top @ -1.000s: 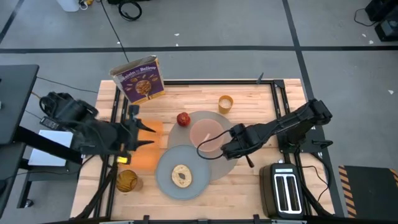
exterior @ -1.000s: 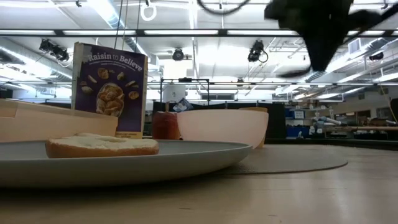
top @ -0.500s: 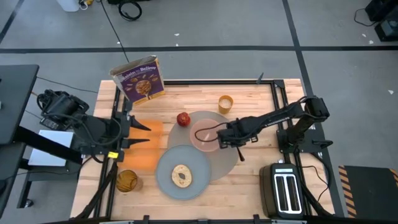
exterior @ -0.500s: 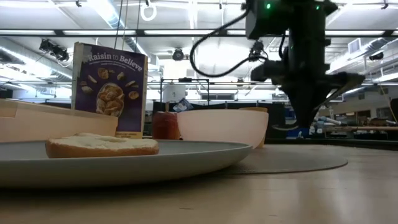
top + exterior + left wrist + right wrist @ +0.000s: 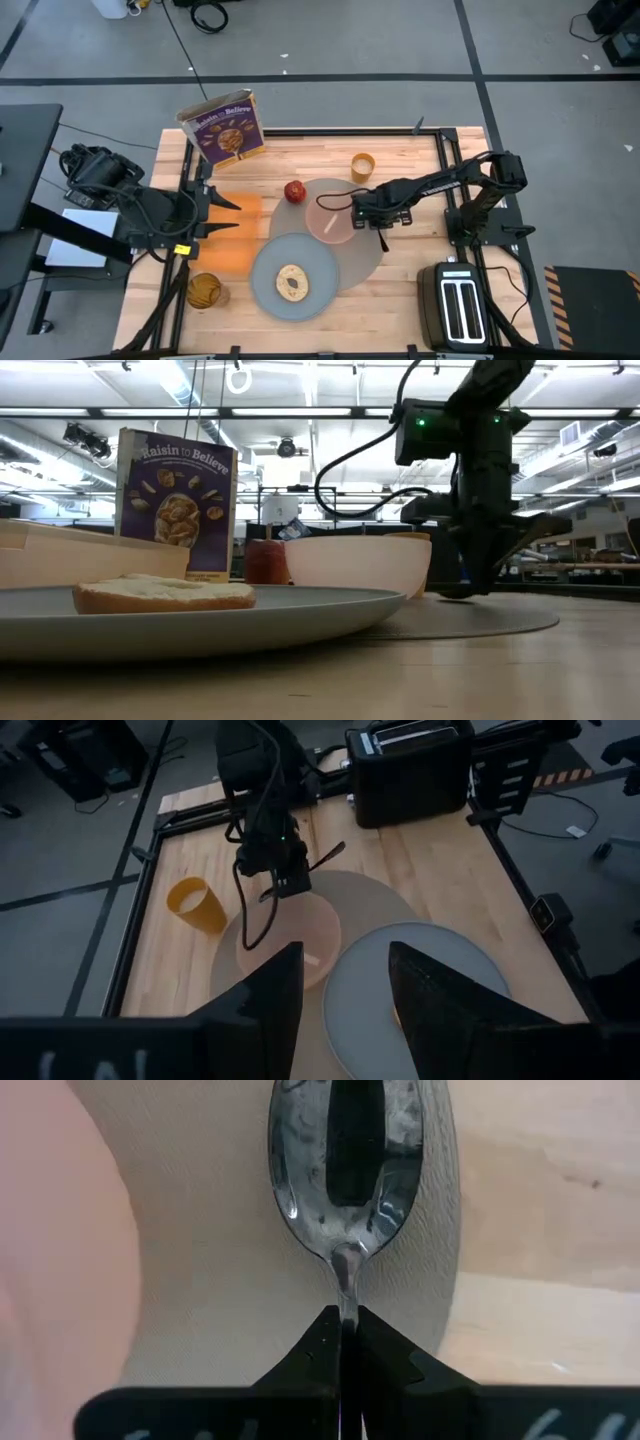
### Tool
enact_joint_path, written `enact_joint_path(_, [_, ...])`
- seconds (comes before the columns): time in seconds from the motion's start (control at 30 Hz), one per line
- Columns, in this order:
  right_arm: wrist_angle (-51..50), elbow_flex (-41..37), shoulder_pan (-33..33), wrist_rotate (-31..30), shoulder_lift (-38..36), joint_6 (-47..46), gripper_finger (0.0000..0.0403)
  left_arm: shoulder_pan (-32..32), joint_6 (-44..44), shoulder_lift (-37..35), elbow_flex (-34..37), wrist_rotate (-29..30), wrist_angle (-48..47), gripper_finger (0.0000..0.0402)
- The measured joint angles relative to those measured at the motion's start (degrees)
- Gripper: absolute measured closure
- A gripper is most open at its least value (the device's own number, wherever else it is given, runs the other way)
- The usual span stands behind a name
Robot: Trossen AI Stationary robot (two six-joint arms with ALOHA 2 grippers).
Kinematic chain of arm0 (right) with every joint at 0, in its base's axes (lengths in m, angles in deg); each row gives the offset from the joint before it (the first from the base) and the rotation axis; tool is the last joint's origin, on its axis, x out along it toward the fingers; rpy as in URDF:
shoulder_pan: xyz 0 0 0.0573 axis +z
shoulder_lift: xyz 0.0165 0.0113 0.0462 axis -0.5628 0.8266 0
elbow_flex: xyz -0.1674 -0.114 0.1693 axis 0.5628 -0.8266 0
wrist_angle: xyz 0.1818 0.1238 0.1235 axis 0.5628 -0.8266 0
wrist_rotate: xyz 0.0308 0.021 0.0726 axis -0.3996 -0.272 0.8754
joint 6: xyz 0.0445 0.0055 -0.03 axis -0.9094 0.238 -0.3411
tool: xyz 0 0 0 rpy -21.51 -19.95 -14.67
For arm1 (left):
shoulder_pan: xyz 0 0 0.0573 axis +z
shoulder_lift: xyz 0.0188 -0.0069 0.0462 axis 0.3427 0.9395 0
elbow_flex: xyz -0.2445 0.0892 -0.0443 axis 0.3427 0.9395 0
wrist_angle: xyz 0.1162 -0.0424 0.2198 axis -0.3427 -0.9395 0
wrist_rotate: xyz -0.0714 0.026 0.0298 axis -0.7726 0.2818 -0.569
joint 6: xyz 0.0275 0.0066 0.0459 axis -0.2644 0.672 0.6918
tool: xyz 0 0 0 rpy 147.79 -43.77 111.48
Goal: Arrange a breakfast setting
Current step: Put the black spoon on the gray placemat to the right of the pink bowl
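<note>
Spoon (image 5: 345,1155) sat clenched in our right gripper (image 5: 343,1325) over the mat (image 5: 372,245) beside the bowl (image 5: 329,217) mid-table; our left gripper (image 5: 343,982) hung released by the table's left edge

High view: the whole table (image 5: 400,150) is seen from straight above, from far off.
Low view: set at table-top height close to the grey plate (image 5: 200,615), facing level across into the room.
Left wrist view: the table is overlooked from the left edge toward the toaster (image 5: 410,770).
Right wrist view: held very close above the spoon (image 5: 345,1160).
Shared: the pink bowl (image 5: 330,215) is shown in the high, low and left wrist views.
</note>
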Motion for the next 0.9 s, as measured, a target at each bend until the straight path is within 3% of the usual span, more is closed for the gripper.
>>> enact_joint_path(0.9, [3.74,-1.57,-2.72,-1.03,1.33,-2.23,0.0356,0.0,-4.48,0.0,0.0,0.03,-0.03,0.0246])
